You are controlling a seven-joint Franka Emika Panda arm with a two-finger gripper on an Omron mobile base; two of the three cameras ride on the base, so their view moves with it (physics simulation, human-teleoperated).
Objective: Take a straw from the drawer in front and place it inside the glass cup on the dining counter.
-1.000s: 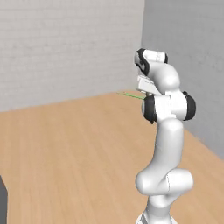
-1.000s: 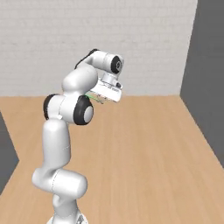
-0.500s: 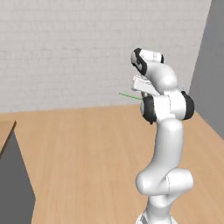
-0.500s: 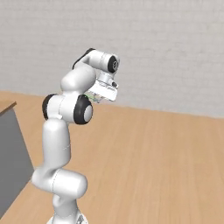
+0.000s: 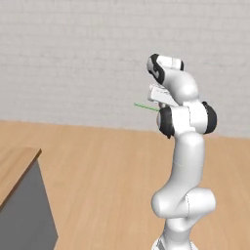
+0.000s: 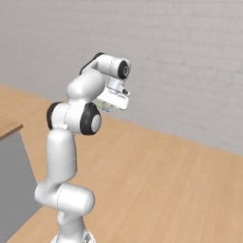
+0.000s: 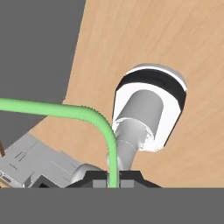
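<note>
My gripper (image 7: 113, 178) is shut on the bright green straw (image 7: 87, 114), which rises from between the fingertips, bends and runs off to the left edge of the hand view. In the left base view the straw (image 5: 145, 106) sticks out to the left of the gripper (image 5: 157, 104), held high and folded back against the arm. The right base view has a short piece of the straw (image 6: 101, 105) under the hand, by the gripper (image 6: 107, 105). The drawer and the glass cup are out of view.
A wooden-topped counter with a grey side (image 5: 19, 195) comes in at the lower left, also at the left edge of the right base view as the counter (image 6: 12, 166). Wooden floor (image 5: 107, 166) spreads ahead to a pale brick wall (image 5: 73, 58).
The whole picture has swung, so the base has turned. The grey-sided counter has slid further in from the left. The arm keeps its folded pose with the straw in the gripper.
</note>
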